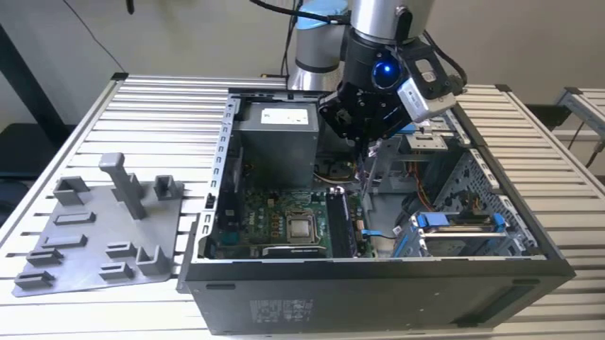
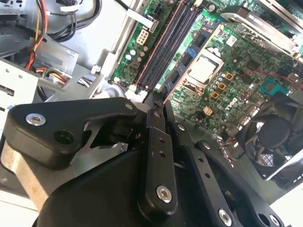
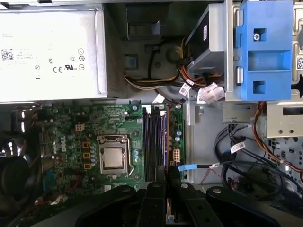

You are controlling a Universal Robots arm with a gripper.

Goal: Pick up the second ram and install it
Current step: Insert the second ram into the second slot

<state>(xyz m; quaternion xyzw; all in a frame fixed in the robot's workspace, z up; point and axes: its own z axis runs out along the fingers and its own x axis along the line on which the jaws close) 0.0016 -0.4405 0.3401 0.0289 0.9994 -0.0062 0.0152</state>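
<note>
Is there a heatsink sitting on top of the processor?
No, the processor lies bare, its metal lid uncovered, on the motherboard.

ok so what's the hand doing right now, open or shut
hand: closed, holding the second ram edge-on above the memory slots on the motherboard.

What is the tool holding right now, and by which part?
The tool looks shut on the second ram, pinched across its flat faces and seen edge-on, above the motherboard.
</note>
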